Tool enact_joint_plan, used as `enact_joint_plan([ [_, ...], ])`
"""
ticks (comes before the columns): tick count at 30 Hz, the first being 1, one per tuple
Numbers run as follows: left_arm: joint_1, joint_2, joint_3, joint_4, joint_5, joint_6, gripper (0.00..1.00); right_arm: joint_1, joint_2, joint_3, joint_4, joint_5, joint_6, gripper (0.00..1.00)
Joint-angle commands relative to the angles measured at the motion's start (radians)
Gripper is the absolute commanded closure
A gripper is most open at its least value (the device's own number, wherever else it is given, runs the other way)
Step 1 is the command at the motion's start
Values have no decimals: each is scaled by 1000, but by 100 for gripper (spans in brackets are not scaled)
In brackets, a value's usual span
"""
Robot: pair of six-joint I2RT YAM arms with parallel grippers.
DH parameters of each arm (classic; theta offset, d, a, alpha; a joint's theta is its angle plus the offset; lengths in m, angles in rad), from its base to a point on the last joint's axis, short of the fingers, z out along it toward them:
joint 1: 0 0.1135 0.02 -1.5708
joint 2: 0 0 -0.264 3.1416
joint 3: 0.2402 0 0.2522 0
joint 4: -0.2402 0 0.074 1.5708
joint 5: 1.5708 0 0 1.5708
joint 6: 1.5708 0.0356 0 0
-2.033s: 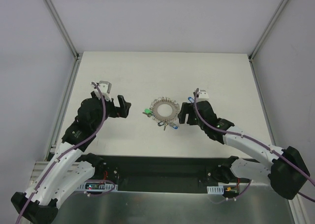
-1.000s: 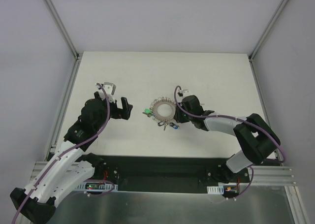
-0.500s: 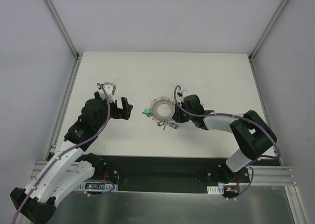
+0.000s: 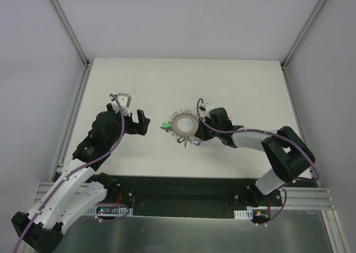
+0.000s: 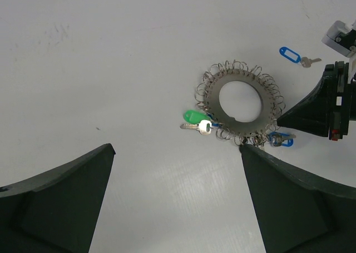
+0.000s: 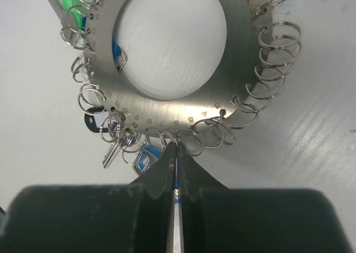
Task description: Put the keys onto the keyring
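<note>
Nearest the arm bases, the right claw (image 6: 176, 147) is closed tight. Its fingertips meet at the near edge of the keyring (image 6: 245, 53), right over one of the small wire loops (image 6: 267, 47) that fringe it. A thin silvery sliver shows in the seam between the fingers, but I cannot tell whether a loop is really pinched there. Just left of those tips, a blue-tagged key (image 6: 143, 159) and a dark-tagged key (image 6: 93, 122) lie against the loops on the keyring's near edge, and a silver blade slants away from the keyring. The keyring lies flat on the white counter (image 4: 239, 86), open centre up; being round, it has no long axis. A green-tagged key (image 5: 193, 117) touches the loops on its left edge, its long axis running left to right and its blade pointing left, away from the keyring. Well to the left of the keyring, the left claw (image 5: 177, 148) hangs wide open with nothing between its fingers. Off the keyring's far right side and apart from it, a loose blue-tagged key (image 5: 290, 53) lies flat, long axis left to right, tag end towards the keyring and blade pointing right.
</note>
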Motion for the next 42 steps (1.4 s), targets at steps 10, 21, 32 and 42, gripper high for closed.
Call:
enact_joint_plan([
  [10, -2, 31, 18, 35, 118, 40, 1, 115, -262, 91, -196, 130, -310, 99],
  [21, 4, 13, -54, 269, 468, 63, 1, 216, -528, 11, -27, 178, -451, 99],
  [32, 4, 187, -66, 694, 753, -121, 7, 221, -756, -35, 76, 106, -448, 99],
  [42, -31, 434, -37, 1060, 862, -261, 17, 221, -858, -73, 93, 98, -431, 99],
])
